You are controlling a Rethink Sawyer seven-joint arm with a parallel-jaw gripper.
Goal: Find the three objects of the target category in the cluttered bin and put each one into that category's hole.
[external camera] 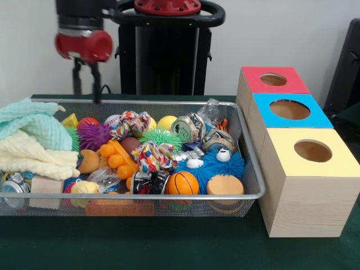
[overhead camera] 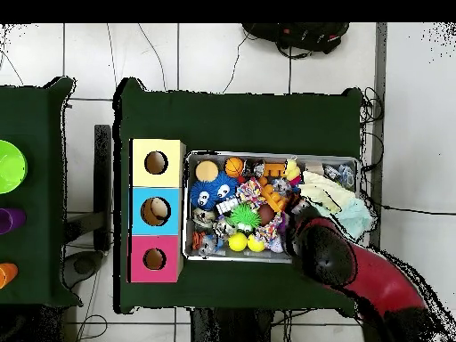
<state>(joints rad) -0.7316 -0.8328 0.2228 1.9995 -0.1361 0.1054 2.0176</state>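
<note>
The wire mesh bin point(external camera: 169, 102) is full of toys; it also shows in the overhead view point(overhead camera: 272, 156). My gripper point(external camera: 86, 97) hangs over the bin's left half, open and empty, with its tips well above the rim. A yellow duck toy point(external camera: 84, 187) lies low at the front left, also seen from overhead point(overhead camera: 292, 169). A yellow piece point(external camera: 71, 120) peeks out by the cloths at the back left; I cannot tell if it is a duck. The red-topped box's hole point(external camera: 273, 79) is at the far right, also in the overhead view point(overhead camera: 154, 259).
Pale cloths point(external camera: 34, 140) are heaped at the bin's left end. Among the toys are yellow balls point(external camera: 166, 122), an orange basketball point(external camera: 183, 183), a blue furry toy point(external camera: 216, 166) and rope knots point(external camera: 153, 154). Blue-topped point(external camera: 289, 109) and yellow-topped point(external camera: 313, 151) boxes stand in front of the red one.
</note>
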